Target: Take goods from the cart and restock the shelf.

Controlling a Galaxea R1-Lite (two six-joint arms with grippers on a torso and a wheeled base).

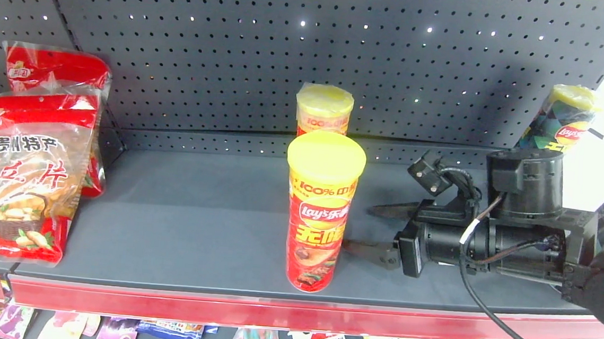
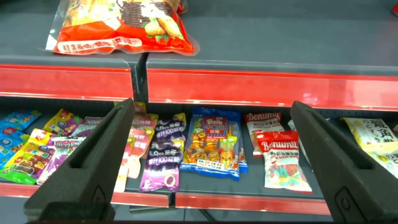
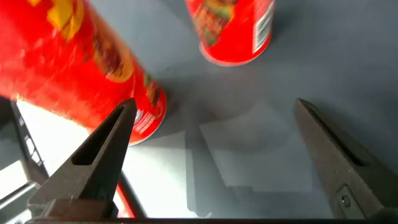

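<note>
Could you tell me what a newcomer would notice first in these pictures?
The red chip can with a yellow lid stands upright near the front of the grey shelf, a second can right behind it. The right gripper is open close beside the front can. At the shelf's left end stand big red snack bags.

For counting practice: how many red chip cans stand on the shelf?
2: the front can near the shelf edge, the back can directly behind it. More may be hidden.
</note>
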